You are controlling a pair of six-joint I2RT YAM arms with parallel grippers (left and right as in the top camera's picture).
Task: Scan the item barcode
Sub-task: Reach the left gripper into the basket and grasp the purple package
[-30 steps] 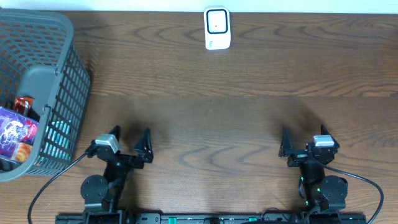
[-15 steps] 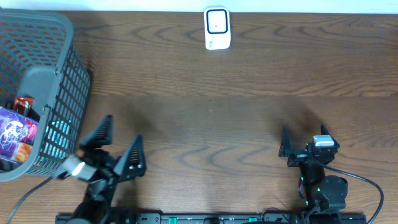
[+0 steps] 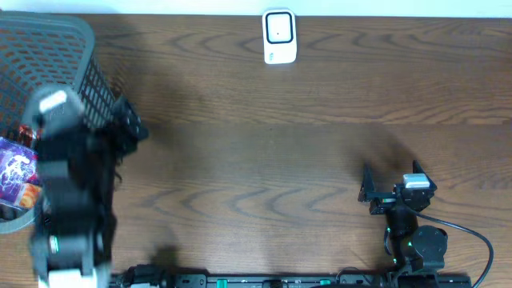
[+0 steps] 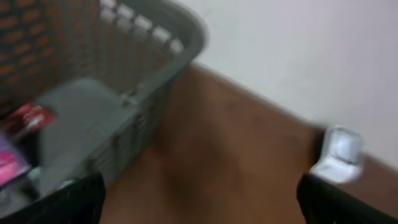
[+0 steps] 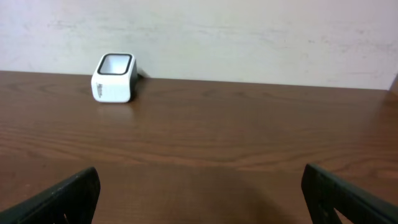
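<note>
Inside the grey basket (image 3: 84, 40) at the far left lie packaged items: a purple pack (image 3: 16, 170) and a red one (image 3: 30, 133). No barcode shows on them. The white scanner (image 3: 279, 36) stands at the table's far edge. My left arm (image 3: 70, 188) is raised and blurred over the basket's right side. My left gripper (image 4: 199, 202) is open and empty, with the basket (image 4: 180, 37) to its left and the scanner (image 4: 339, 151) to its right. My right gripper (image 3: 390, 178) is open and empty low at the near right, facing the scanner (image 5: 114, 77).
A pale wall runs behind the table's far edge. Bare brown wood (image 3: 264, 152) spans between basket, scanner and right arm. A cable (image 3: 472, 232) loops by the right arm's base.
My left arm has risen from its low pose and swung left and away, to the basket's right side. The right arm has not moved.
</note>
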